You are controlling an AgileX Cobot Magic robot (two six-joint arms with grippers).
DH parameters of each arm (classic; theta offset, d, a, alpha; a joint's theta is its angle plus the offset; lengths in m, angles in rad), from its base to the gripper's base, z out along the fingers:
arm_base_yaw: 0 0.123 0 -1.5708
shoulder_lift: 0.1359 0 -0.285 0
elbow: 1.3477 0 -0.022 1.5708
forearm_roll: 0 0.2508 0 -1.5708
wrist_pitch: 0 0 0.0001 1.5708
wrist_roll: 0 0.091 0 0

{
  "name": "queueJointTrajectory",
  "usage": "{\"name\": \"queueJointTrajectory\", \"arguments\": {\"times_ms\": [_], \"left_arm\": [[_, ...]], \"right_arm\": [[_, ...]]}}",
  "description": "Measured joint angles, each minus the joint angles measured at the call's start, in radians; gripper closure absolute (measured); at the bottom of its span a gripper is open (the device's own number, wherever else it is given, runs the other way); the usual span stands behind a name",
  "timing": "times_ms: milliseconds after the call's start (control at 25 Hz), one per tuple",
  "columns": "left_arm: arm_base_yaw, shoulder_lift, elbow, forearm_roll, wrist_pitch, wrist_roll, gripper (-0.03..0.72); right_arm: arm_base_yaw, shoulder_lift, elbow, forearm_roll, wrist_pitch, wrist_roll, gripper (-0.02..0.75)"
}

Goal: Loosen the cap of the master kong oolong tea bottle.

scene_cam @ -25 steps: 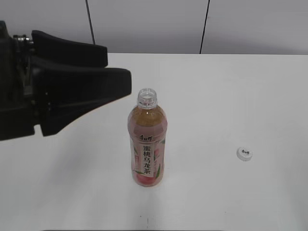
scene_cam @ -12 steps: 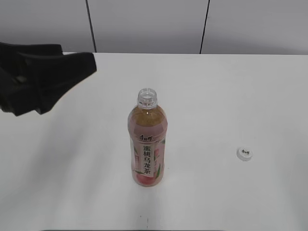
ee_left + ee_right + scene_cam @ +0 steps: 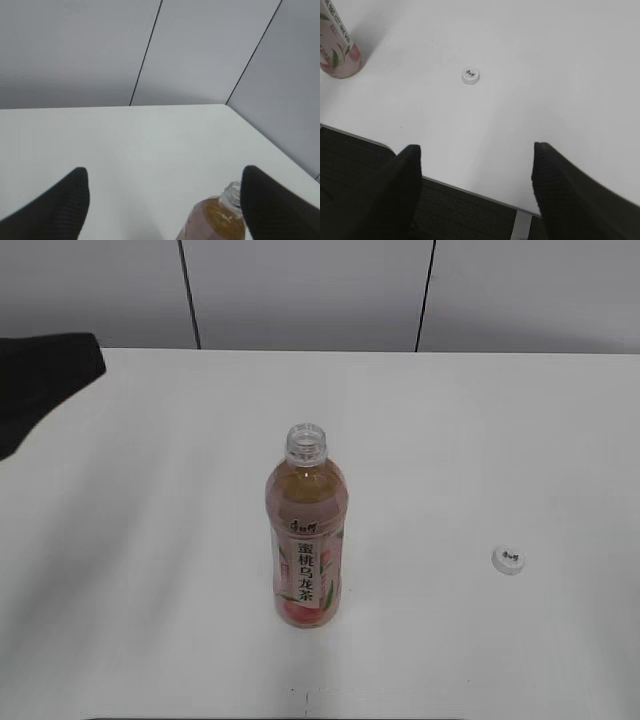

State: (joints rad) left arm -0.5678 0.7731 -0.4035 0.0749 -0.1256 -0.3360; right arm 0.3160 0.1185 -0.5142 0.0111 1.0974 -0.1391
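Observation:
The master kong oolong tea bottle (image 3: pixel 307 540) stands upright in the middle of the white table (image 3: pixel 480 440), its neck open with no cap on it. It also shows in the left wrist view (image 3: pixel 212 222) and its base in the right wrist view (image 3: pixel 337 50). The white cap (image 3: pixel 508 559) lies on the table to the right of the bottle, and it shows in the right wrist view (image 3: pixel 470 75). My left gripper (image 3: pixel 162 192) is open and empty, up at the far left of the exterior view (image 3: pixel 40 375). My right gripper (image 3: pixel 477 167) is open and empty above the table's front edge.
A grey panelled wall (image 3: pixel 300 290) runs behind the table. The table's front edge (image 3: pixel 470 192) and a dark floor (image 3: pixel 360 165) below it show in the right wrist view.
My left arm has drawn back to the left and away from the bottle, almost out of the exterior view. The bottle and the cap have not moved.

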Motion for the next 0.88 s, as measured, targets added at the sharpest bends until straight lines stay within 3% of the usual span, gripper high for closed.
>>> {"name": "queueJointTrajectory", "arguments": {"times_ms": [120, 280, 520, 880], "left_arm": [[-0.031, -0.077, 0.000, -0.147, 0.069, 0.113, 0.128], [-0.056, -0.188, 0.000, -0.241, 0.216, 0.167, 0.129], [-0.059, -0.353, -0.011, -0.271, 0.419, 0.199, 0.129], [-0.059, -0.486, -0.172, -0.271, 0.789, 0.304, 0.129]], "right_arm": [[0.000, 0.000, 0.000, -0.006, 0.000, 0.000, 0.215], [0.000, 0.000, 0.000, -0.006, 0.000, 0.000, 0.215], [0.000, 0.000, 0.000, -0.005, 0.000, 0.000, 0.215], [0.000, 0.000, 0.000, -0.004, 0.000, 0.000, 0.215]]}}
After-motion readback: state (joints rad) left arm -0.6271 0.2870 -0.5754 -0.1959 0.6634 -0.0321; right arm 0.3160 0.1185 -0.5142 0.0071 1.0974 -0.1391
